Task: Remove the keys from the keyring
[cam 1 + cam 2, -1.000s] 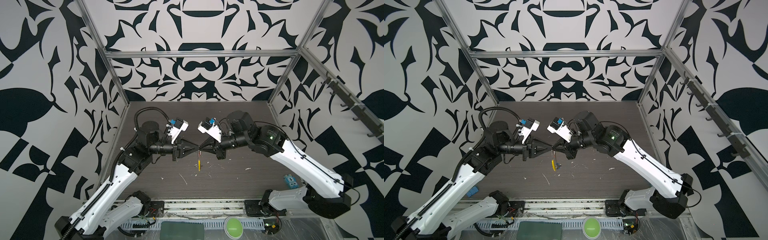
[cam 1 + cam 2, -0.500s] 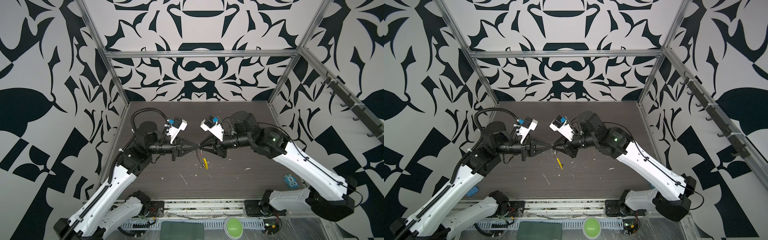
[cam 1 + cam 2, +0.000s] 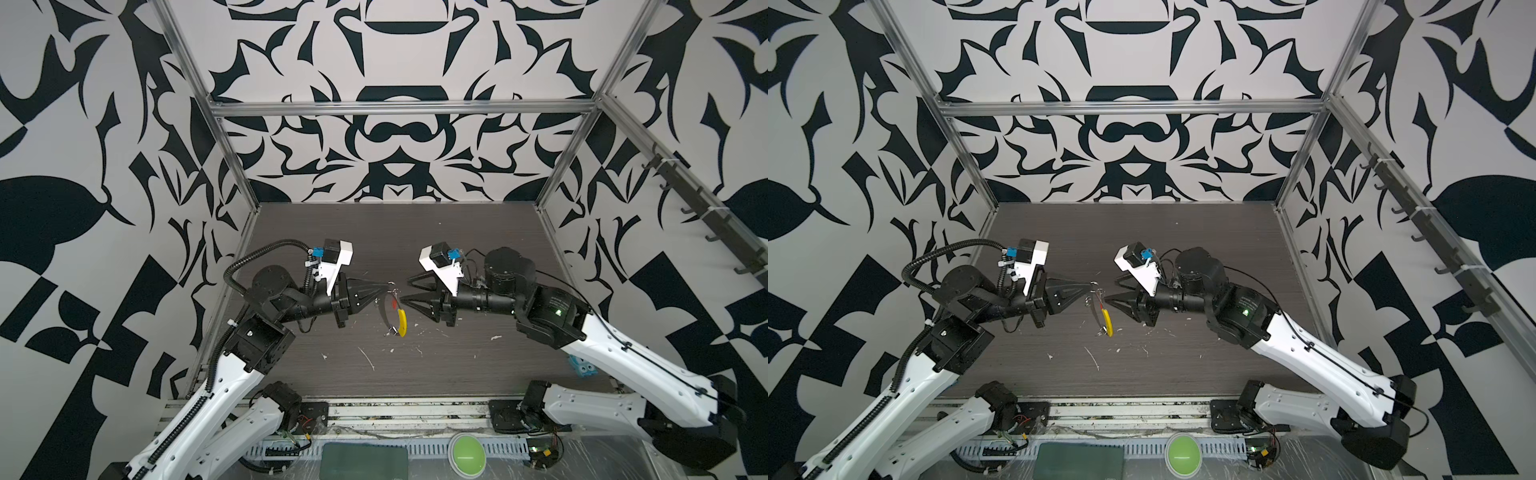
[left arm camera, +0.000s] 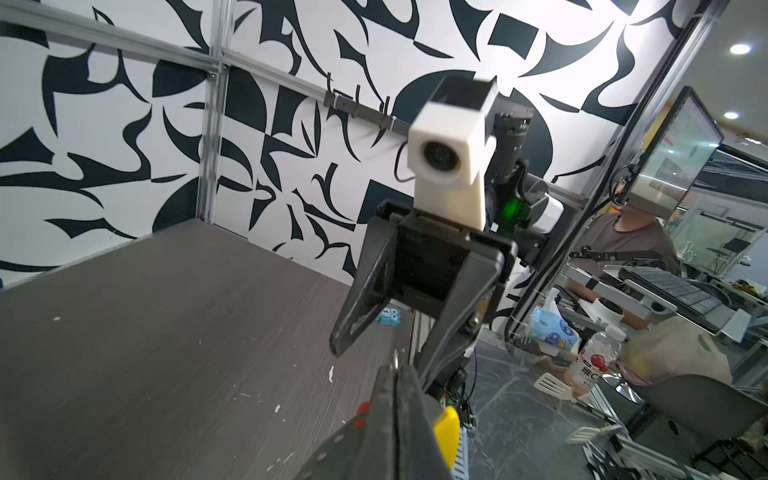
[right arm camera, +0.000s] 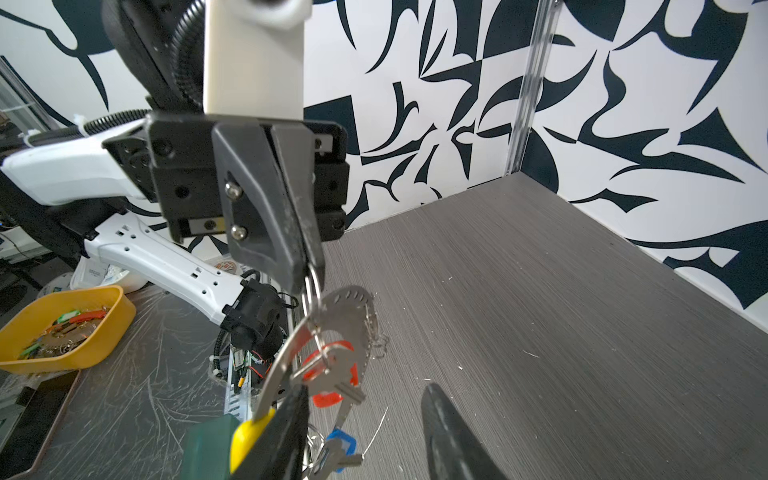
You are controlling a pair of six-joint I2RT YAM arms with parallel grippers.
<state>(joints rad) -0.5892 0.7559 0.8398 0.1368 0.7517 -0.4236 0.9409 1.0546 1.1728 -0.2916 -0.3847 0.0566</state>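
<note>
Dark wood-grain table (image 3: 457, 232) inside patterned walls (image 3: 395, 50). My left gripper (image 3: 387, 286) is clamped on the keyring (image 3: 383, 313), which hangs below its tips. My right gripper (image 3: 405, 289) stands jaws apart just beside it. Only the right wrist view shows the red-headed key (image 5: 332, 376) above the blue-headed key (image 5: 341, 445).

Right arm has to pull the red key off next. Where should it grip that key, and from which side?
Probably take the red key by its plastic head, low, clear of the keyring. It hangs free below the shut left gripper, broad face toward the open right gripper, so come from that side, head-on.
</note>
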